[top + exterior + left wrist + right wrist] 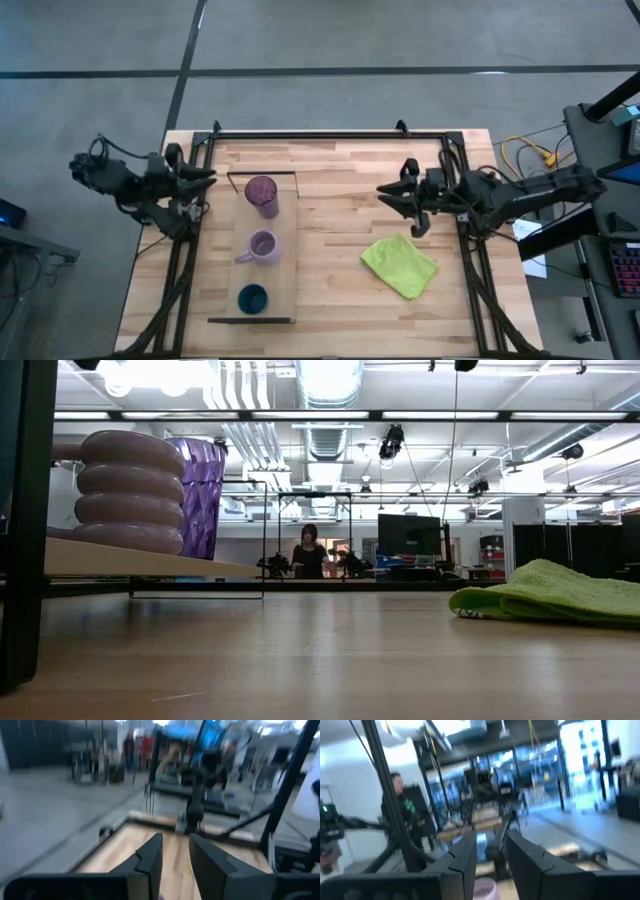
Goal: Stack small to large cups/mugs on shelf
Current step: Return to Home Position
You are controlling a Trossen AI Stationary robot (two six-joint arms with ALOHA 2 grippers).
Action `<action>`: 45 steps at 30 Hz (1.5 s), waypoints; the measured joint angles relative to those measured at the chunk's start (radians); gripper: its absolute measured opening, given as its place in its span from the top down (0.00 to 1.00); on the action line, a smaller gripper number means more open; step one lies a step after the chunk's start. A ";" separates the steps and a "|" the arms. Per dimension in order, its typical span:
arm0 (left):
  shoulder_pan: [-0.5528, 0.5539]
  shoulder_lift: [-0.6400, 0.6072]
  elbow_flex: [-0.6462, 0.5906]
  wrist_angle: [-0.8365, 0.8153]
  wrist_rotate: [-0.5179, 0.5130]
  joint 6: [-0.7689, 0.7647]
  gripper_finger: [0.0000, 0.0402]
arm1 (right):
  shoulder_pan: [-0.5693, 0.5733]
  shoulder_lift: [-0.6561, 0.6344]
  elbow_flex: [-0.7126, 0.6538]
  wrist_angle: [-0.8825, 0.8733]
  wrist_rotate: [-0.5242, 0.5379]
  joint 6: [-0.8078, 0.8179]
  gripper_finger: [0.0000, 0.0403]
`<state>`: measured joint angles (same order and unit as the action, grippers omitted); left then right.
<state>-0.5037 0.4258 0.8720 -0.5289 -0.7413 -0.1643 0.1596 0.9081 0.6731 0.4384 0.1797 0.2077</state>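
Three vessels in a row on the shelf (pixel 283 225): purple tumbler (pixel 262 192), lilac mug (pixel 262 247), blue cup (pixel 252 298). Left gripper (pixel 208 178) beside shelf, right gripper (pixel 384 190) near green cloth (pixel 400 265); both fingers slightly parted, empty

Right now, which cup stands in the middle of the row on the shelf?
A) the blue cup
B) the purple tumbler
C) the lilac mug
C: from above, the lilac mug stands on the shelf between the purple tumbler and the blue cup.
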 joint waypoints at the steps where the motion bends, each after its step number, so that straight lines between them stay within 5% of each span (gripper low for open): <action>1: 0.000 -0.023 -0.028 0.052 0.001 0.046 0.80 | 0.000 -0.006 -0.032 0.060 -0.001 -0.015 0.76; 5: 0.000 -0.107 -0.132 0.162 0.002 0.117 0.80 | -0.009 -0.020 -0.123 0.178 0.000 -0.051 0.76; 18: 0.000 -0.397 -0.413 0.145 0.002 0.064 0.80 | -0.056 -0.013 -0.306 0.197 0.004 0.072 0.76; 29: 0.000 -0.397 -0.554 0.153 0.060 -0.089 0.80 | -0.056 -0.009 -0.516 0.562 0.004 0.103 0.76; 45: 0.000 -0.400 -0.755 0.242 0.058 -0.241 0.80 | -0.055 -0.011 -0.624 0.593 0.006 0.221 0.76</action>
<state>-0.5034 0.0257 0.1171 -0.2867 -0.6830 -0.4056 0.1043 0.8974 0.0491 1.0317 0.1856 0.4289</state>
